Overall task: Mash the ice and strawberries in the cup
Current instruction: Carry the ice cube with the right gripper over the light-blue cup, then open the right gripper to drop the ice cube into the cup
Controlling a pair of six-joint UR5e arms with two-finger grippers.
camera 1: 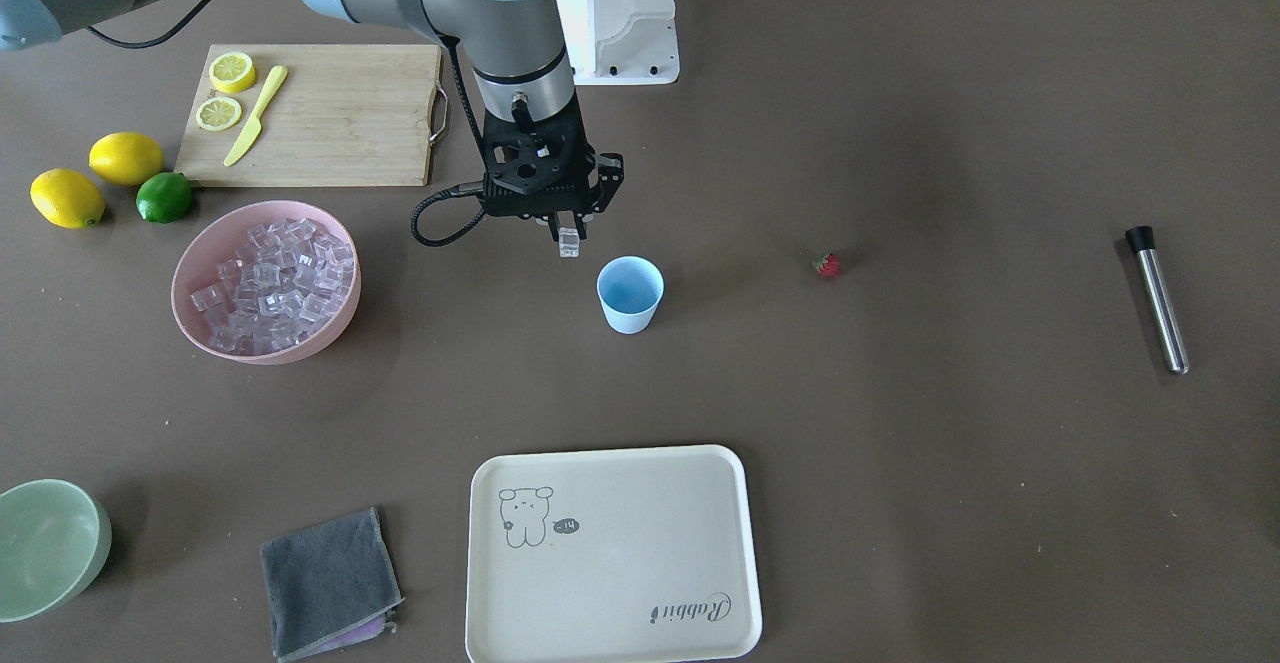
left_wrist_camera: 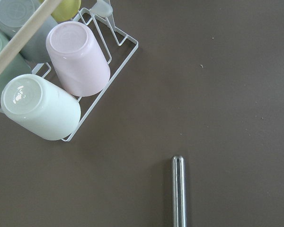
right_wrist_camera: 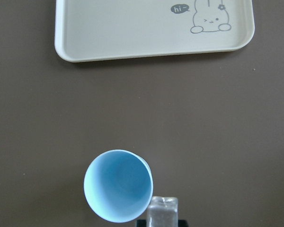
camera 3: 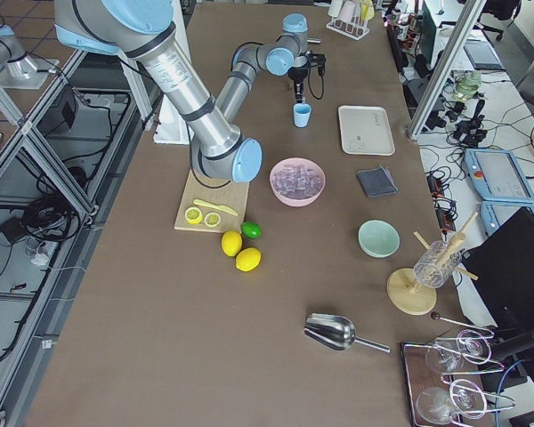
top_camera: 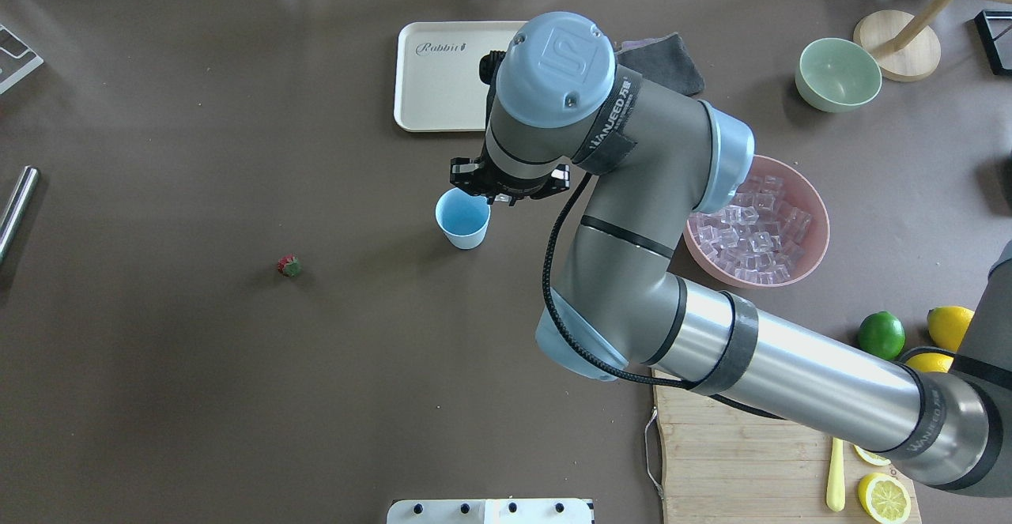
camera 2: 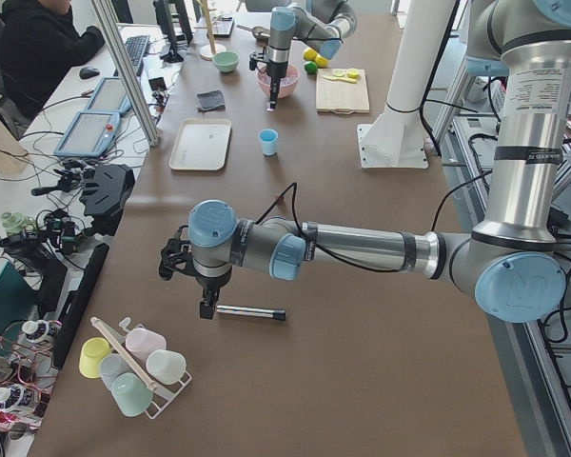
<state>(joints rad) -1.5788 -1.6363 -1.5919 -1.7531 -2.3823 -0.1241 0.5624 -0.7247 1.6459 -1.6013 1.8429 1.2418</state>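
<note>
The light-blue cup (camera 1: 630,293) stands upright and empty near the table's middle; it also shows in the right wrist view (right_wrist_camera: 117,185). My right gripper (camera 1: 568,235) is shut on one clear ice cube (right_wrist_camera: 162,211) and holds it just above and beside the cup's rim. More ice (camera 1: 275,278) fills the pink bowl (camera 1: 330,333). The tiny red strawberry (camera 1: 826,264) lies alone on the table, apart from the cup. My left gripper (camera 2: 207,310) hangs over the end of a steel muddler (left_wrist_camera: 179,189); I cannot tell whether it is open or shut.
A cream tray (camera 1: 620,583) lies across from the cup. A cutting board (camera 1: 340,123) with lemon halves and a yellow knife, two lemons, a lime (camera 1: 164,197), a pale green bowl (camera 1: 45,543) and a grey cloth (camera 1: 328,583) sit around the pink bowl. A rack of cups (left_wrist_camera: 61,80) stands near the muddler.
</note>
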